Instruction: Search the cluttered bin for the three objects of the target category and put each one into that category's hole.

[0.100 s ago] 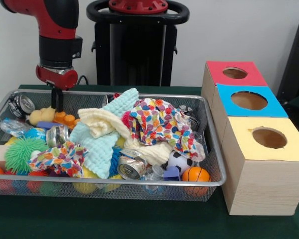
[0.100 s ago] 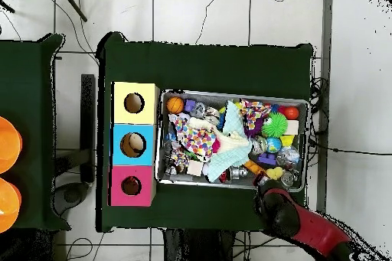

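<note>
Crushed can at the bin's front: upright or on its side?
On its side: the crushed can lies among the cloths with its round end facing the camera.

green tablecloth [image 1: 139, 224] | orange discs [image 2: 8, 170] | floor cables [image 2: 337, 149]

cluttered mesh bin [image 1: 217, 181], three holed boxes [image 1: 261, 164] beside

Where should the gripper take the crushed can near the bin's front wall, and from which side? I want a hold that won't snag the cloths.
Probably grip the crushed can across its dented body, coming straight down from above. It lies on its side with its round end facing the mesh bin's front wall, its upper side mostly bare. The cream cloth lies just behind it, so a sideways approach risks catching fabric.
</note>
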You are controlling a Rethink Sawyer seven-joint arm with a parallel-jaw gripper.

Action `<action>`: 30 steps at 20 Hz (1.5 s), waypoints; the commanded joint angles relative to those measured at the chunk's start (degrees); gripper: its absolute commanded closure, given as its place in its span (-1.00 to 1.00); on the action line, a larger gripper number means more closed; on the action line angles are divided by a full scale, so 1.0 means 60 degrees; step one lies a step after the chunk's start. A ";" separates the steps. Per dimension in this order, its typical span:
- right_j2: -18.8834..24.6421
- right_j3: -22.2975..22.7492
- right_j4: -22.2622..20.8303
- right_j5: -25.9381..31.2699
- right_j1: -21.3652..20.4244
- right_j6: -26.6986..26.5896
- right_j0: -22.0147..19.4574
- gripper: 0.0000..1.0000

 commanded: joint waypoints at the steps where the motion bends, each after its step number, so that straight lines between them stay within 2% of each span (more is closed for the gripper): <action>1: 0.0357 0.0030 -0.0196 0.0175 0.0116 0.0907 0.0027 -1.00; 2: 0.0431 0.0035 -0.0097 0.0441 0.0103 0.0885 -0.0020 -1.00; 13: 0.0433 -0.0018 0.0230 0.0707 0.0108 0.1054 -0.0125 -1.00; 30: 0.0664 0.0018 0.0105 0.1124 -0.0227 0.0784 -0.0461 -1.00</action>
